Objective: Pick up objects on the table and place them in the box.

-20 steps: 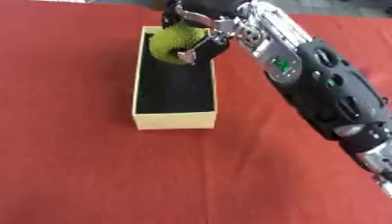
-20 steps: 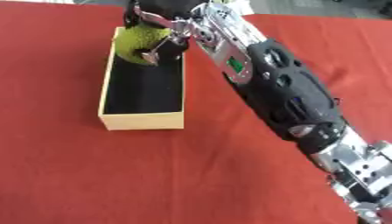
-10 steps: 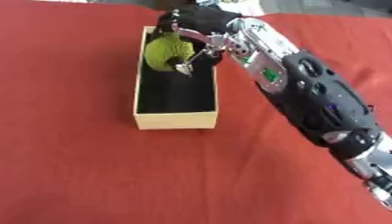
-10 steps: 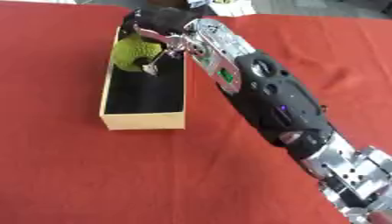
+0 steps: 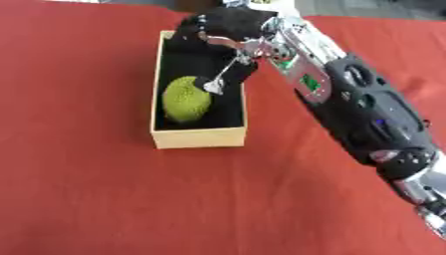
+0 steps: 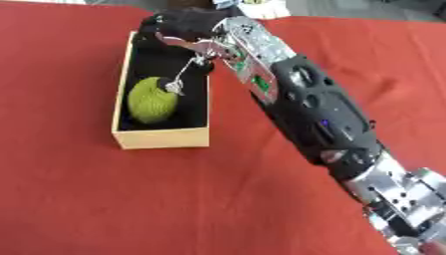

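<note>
**Green fruit lying in the box, right hand held above it**

A knobbly yellow-green fruit was seen lying on the black floor of the box, in the near half, close to the near wall and toward the left wall. The fruit was roughly round. The box itself, tan-walled and oblong, was set with its long axis running away from the robot.

The right hand was held over the far half of the box, with the arm reaching in from the lower right. Its fingers were spread and nothing was gripped; one slim fingertip was pointed down just beside the upper edge of the fruit, and whether it touched could not be told.

The bench was covered by a red cloth. The left hand was not seen.
</note>
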`<state>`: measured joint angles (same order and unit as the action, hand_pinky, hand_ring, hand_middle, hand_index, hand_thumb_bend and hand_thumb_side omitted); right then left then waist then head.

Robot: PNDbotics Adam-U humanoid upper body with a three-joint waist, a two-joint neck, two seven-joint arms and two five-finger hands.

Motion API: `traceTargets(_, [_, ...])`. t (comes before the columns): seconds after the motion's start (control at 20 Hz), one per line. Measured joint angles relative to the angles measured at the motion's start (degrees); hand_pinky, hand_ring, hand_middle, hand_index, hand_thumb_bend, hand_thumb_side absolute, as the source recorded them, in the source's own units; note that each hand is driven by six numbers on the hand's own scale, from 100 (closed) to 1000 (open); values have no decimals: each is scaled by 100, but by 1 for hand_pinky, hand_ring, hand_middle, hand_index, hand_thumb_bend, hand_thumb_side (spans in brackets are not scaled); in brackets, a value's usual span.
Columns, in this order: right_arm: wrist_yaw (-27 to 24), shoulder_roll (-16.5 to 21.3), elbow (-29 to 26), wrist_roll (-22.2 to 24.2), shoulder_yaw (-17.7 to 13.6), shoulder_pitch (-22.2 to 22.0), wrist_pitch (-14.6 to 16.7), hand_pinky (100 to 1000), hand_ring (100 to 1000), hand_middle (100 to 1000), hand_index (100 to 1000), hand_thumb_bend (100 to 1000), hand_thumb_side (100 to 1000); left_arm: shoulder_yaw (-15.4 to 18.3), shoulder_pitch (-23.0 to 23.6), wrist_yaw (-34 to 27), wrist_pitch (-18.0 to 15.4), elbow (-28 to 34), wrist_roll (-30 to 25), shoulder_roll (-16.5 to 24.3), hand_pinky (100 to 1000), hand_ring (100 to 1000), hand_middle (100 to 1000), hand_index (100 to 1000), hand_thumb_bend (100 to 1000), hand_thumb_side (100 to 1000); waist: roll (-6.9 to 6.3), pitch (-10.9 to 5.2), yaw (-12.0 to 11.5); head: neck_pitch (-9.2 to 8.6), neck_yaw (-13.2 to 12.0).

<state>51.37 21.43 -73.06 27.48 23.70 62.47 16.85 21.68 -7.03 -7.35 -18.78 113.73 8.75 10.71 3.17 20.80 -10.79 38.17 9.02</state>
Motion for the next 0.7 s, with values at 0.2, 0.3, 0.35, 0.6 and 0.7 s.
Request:
traceTargets(0.2, [31,58,-183,-124,-132,-56,-39,899,907,861,926,217,243,0,0,0,2,0,-2,0,595,789,840,697,187,708,-1,0,22,-2,-7])
traceTargets(0.3, [29,110,-336,-245,-239,-95,-87,890,895,850,920,177,192,0,0,2,9,0,-7,0,595,789,841,697,187,708,-1,0,26,-4,-21])
traceTargets(0.35, [21,146,-421,-315,-302,-111,-124,887,889,844,914,151,158,0,0,2,11,0,-8,0,595,790,841,696,187,708,-1,0,32,-4,-26])
traceTargets(0.6, [-157,351,-978,-702,-768,-223,-425,855,848,808,876,100,100,1,2,10,15,0,-7,0,596,790,841,697,186,707,-3,0,69,-6,-73])
traceTargets(0.7, [-259,449,-1225,-868,-982,-286,-583,854,846,807,871,100,152,2,2,11,15,0,-7,0,596,790,841,697,187,706,-3,0,83,-7,-82])
